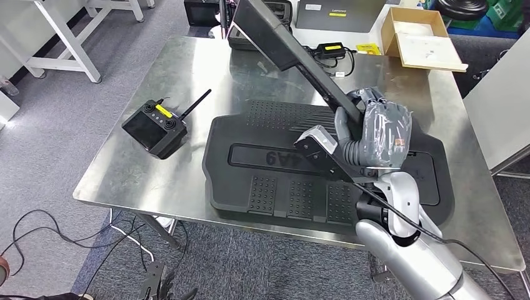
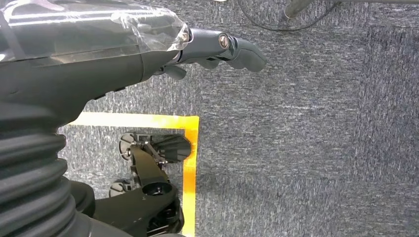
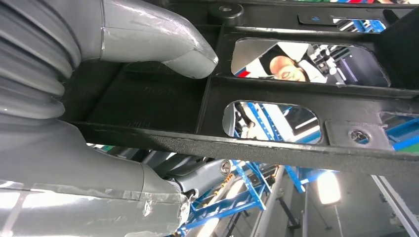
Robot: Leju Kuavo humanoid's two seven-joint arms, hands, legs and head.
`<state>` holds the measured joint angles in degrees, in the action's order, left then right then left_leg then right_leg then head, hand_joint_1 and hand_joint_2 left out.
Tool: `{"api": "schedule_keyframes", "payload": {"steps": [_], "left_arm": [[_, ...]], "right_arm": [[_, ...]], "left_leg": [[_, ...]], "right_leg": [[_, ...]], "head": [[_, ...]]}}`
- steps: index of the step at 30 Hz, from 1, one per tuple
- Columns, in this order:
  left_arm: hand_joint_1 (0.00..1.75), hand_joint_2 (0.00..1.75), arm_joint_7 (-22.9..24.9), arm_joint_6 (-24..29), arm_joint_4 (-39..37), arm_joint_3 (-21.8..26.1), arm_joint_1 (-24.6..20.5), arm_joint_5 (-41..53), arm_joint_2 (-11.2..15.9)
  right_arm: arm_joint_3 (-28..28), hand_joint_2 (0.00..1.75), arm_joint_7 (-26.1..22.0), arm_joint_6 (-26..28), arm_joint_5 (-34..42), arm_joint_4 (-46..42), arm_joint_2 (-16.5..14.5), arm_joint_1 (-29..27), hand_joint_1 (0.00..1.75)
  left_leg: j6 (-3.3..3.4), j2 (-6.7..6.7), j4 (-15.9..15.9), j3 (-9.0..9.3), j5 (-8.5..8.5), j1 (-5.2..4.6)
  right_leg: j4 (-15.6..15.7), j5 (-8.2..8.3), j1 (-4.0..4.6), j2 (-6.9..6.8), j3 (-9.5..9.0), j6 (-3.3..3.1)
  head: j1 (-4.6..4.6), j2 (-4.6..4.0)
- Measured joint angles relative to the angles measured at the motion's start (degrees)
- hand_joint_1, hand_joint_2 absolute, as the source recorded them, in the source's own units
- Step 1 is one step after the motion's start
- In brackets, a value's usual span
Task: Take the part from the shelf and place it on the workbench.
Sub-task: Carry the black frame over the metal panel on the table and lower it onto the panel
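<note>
My right hand [image 1: 381, 134], wrapped in clear film, grips a long black frame part [image 1: 294, 53] that slants up and back over the steel workbench [image 1: 187, 75]. In the right wrist view my thumb [image 3: 148, 44] presses on the part [image 3: 306, 91], a black frame with cut-out windows, and my other fingers curl under it. Beneath the hand a large flat black panel [image 1: 275, 181] with raised dot patches lies on the bench. My left hand [image 2: 212, 47] hangs over grey carpet and holds nothing, its fingers loosely extended.
A black remote controller [image 1: 156, 128] with an antenna lies at the bench's left. A power adapter [image 1: 331, 50], a dark case [image 1: 337, 12] and a cardboard box [image 1: 419, 37] sit along the back. Yellow floor tape [image 2: 190, 163] marks the carpet.
</note>
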<state>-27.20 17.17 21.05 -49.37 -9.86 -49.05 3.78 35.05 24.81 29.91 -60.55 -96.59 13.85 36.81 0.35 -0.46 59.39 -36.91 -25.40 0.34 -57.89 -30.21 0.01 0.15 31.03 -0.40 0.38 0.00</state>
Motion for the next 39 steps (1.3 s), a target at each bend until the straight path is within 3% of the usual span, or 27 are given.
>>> {"api": "schedule_keyframes", "payload": {"steps": [39], "left_arm": [[0.0,1.75,0.1,-0.5,0.0,0.0,-0.2,0.2,0.0]], "right_arm": [[-0.7,1.75,-0.1,0.4,-0.3,0.8,0.9,-0.2,1.75]], "left_leg": [[-0.14,0.0,-0.6,0.62,0.1,0.05]], "right_leg": [[0.0,-0.02,0.02,0.02,-0.26,-0.01]], "head": [[-0.18,0.0]]}}
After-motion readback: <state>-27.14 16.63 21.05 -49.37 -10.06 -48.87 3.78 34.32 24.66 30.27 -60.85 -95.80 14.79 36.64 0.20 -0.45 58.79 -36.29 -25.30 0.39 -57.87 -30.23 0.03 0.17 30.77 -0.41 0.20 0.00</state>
